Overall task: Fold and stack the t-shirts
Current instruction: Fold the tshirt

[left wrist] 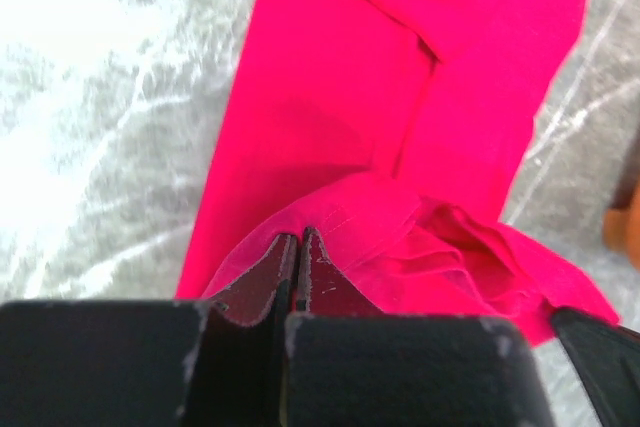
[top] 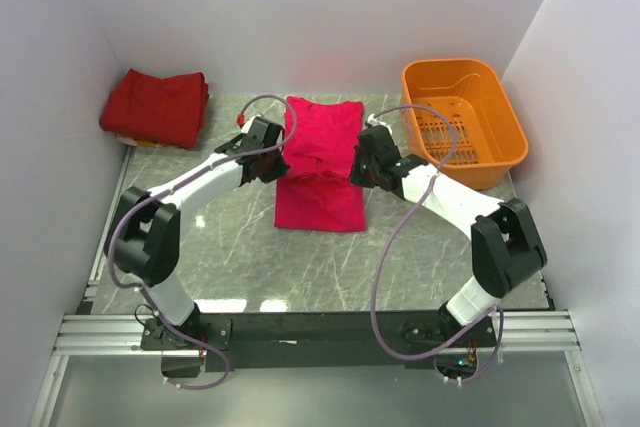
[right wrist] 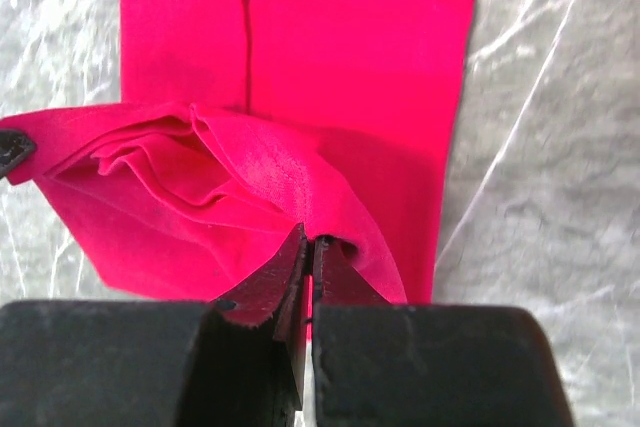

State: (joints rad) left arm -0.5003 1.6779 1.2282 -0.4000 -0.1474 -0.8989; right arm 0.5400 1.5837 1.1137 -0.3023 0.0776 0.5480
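crimson t-shirt, folded narrow strip, middle bunched up

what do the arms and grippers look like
The left arm and right arm both have white links with chunky black joints. A greyish cable loops along each. The left gripper and right gripper are black and blocky, with dark wedge-shaped fingers scuffed pale at the edges.
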